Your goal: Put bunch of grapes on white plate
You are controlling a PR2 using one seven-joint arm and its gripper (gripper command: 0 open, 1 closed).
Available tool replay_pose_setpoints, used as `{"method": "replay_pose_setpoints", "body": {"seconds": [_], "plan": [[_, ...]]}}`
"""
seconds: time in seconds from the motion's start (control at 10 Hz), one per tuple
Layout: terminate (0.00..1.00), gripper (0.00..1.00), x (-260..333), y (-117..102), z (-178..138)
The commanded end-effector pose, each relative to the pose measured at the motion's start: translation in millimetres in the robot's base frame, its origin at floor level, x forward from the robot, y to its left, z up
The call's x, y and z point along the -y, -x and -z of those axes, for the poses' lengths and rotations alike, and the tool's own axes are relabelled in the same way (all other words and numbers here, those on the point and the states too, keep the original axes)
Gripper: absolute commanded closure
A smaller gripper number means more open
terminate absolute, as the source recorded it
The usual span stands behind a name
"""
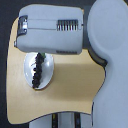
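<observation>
Arm (50,30) overhangs white plate (46,75) w/ bunch of grapes (37,72); tool hidden.

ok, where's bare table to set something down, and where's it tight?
Free: the wooden table between the white plate and the robot body on the exterior view's right, plus the strip below the plate. Crowded: the plate, holding the bunch of grapes, with the arm overhanging its top.

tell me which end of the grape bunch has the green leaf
The end of the bunch of grapes nearest the robot arm, at the top of the white plate; the opposite end is only dark grapes.
</observation>
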Motion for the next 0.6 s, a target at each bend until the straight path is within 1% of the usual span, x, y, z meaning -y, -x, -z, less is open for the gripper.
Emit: {"method": "replay_pose_setpoints", "body": {"seconds": [0.0, 0.1, 0.3, 0.5], "plan": [[0.00, 0.00, 56.4, -8.4, -60.2], [0.00, 0.00, 89.2, -7.2, -68.8], [0.00, 0.00, 155.8, 4.9, -80.1], [0.00, 0.00, 223.1, 15.2, -84.3]]}}
